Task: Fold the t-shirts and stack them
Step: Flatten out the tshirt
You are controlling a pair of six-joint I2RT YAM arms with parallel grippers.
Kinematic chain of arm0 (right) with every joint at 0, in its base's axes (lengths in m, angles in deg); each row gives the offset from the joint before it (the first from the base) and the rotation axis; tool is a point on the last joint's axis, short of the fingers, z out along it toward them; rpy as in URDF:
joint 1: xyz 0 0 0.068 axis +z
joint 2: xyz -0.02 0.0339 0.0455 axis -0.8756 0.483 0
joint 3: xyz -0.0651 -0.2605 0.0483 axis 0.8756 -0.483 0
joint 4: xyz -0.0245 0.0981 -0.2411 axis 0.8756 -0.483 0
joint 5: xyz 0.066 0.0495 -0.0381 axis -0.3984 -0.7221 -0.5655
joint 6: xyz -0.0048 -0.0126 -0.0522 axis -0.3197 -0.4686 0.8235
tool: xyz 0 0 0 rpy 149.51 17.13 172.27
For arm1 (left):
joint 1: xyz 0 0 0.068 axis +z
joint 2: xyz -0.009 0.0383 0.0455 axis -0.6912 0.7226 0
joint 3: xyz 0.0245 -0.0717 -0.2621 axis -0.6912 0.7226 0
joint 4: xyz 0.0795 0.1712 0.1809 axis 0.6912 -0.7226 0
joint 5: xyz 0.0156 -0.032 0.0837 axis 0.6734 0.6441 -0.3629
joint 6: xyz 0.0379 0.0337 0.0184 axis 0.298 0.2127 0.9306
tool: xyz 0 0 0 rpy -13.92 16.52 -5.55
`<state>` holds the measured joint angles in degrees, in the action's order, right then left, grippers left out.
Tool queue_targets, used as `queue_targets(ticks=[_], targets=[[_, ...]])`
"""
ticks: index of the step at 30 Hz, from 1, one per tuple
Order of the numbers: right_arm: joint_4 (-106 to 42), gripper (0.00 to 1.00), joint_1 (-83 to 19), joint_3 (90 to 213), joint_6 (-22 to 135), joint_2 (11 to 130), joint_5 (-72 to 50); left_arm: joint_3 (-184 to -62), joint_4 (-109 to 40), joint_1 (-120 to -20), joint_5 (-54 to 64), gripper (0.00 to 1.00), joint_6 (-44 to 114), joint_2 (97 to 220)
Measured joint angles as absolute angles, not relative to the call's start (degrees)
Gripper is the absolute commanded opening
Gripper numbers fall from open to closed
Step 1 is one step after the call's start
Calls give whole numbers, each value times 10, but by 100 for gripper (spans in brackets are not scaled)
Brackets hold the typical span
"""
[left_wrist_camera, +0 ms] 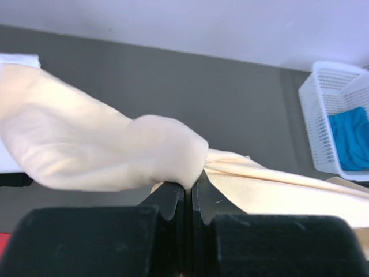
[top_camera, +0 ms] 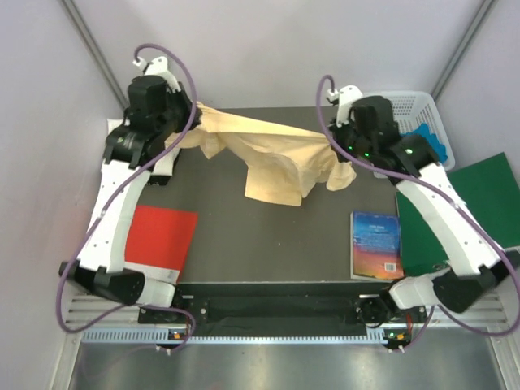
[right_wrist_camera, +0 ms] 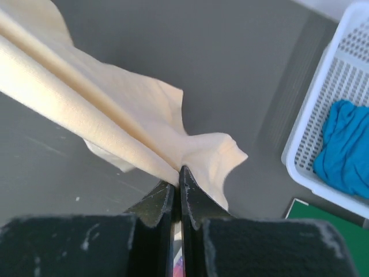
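Note:
A pale peach-yellow t-shirt (top_camera: 272, 158) hangs stretched above the back of the dark table (top_camera: 268, 236), held between both arms. My left gripper (top_camera: 193, 107) is shut on its left end; in the left wrist view the cloth (left_wrist_camera: 115, 150) bunches over the closed gripper (left_wrist_camera: 189, 186). My right gripper (top_camera: 335, 146) is shut on the right end, and the right wrist view shows that gripper (right_wrist_camera: 177, 173) pinching a fold of the shirt (right_wrist_camera: 115, 121). The middle of the shirt sags in the air above the table. The white t-shirt is out of view.
A white basket (top_camera: 422, 110) with a blue cloth (top_camera: 431, 138) stands at the back right. A red folder (top_camera: 158, 240) lies front left, a blue book (top_camera: 376, 244) front right, and a green folder (top_camera: 471, 211) at the right edge.

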<state>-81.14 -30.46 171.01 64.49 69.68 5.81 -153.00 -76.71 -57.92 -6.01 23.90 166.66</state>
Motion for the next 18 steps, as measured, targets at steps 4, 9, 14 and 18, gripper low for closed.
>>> queue_targets(ticks=[4, 9, 14, 18], targets=[[-813, 0, -301, 1716, 641, 624, 25, -1588, -826, -583, -57, 0, 250, 1612], [-780, 0, -301, 1722, 653, 599, 13, -1686, -863, -585, -56, 0, 276, 1636], [-732, 9, -326, 1709, 686, 680, 10, -1701, -858, -578, -59, 0, 298, 1715], [-708, 6, -390, 1758, 691, 856, -20, -1690, -846, -559, -45, 0, 298, 1838]])
